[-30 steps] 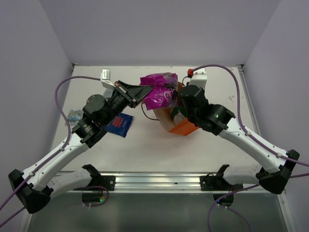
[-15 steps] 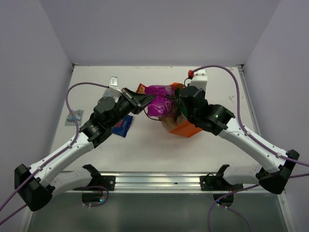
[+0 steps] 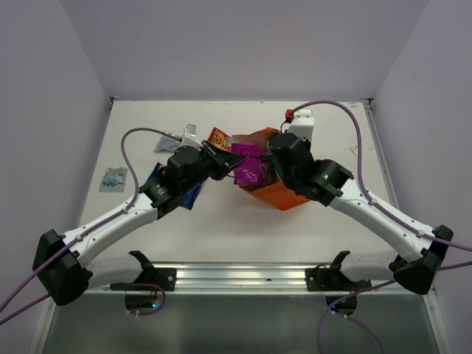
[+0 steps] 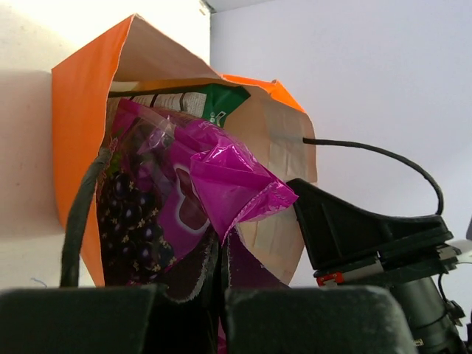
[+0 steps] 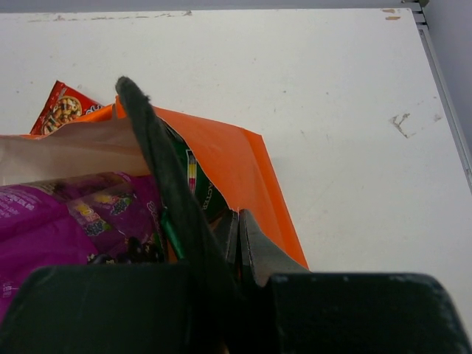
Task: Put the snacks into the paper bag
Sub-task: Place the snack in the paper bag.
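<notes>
Holding the magenta packet [image 4: 184, 199] in the paper bag [image 3: 279, 195] mouth!
Pinching it with the left gripper [image 4: 219, 259], clamping the bag's orange wall with the right gripper [image 5: 237, 237] (green packet [image 4: 225, 105] already inside).

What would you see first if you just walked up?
The shiny magenta-purple foil packet, poking out of the bright orange paper bag mid-table. The left gripper pinches the packet while the right gripper clamps the bag's edge. A red foil packet lies just behind.

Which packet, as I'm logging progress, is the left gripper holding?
The magenta-purple packet, pinched by the left gripper in the paper bag's mouth; the red packet and silver-grey packet lie outside.
</notes>
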`<state>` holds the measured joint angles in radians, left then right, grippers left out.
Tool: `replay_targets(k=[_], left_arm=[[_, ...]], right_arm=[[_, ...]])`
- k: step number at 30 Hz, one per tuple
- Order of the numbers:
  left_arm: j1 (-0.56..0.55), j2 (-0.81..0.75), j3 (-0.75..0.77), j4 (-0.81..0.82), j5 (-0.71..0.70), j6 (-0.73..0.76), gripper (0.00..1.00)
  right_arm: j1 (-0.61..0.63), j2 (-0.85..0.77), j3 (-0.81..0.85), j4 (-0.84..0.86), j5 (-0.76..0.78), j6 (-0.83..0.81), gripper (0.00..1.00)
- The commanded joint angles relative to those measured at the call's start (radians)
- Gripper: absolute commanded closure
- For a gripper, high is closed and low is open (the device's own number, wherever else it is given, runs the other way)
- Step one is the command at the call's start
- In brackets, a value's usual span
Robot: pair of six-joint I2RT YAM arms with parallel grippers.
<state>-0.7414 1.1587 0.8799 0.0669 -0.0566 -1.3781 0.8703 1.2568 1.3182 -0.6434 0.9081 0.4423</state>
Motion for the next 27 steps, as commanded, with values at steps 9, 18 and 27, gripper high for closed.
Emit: replay_targets(k=[9, 18, 27], left_arm=[[-0.052, 0.11, 0.226, -0.062, -0.097, 0.046, 0.92], [-0.052, 0.162, 0.356, -0.185, -0.094, 0.214, 0.45], [-0.053, 0.147, 0.66, -0.473, -0.169, 0.523, 0.07]], right_arm=[[0.006, -0.011, -0.007, 0.051, 0.025, 0.033, 1.0], [0.006, -0.034, -0.01, 0.042, -0.003, 0.015, 1.0], [0.006, -0.048, 0.007, 0.031, -0.005, -0.007, 1.0]])
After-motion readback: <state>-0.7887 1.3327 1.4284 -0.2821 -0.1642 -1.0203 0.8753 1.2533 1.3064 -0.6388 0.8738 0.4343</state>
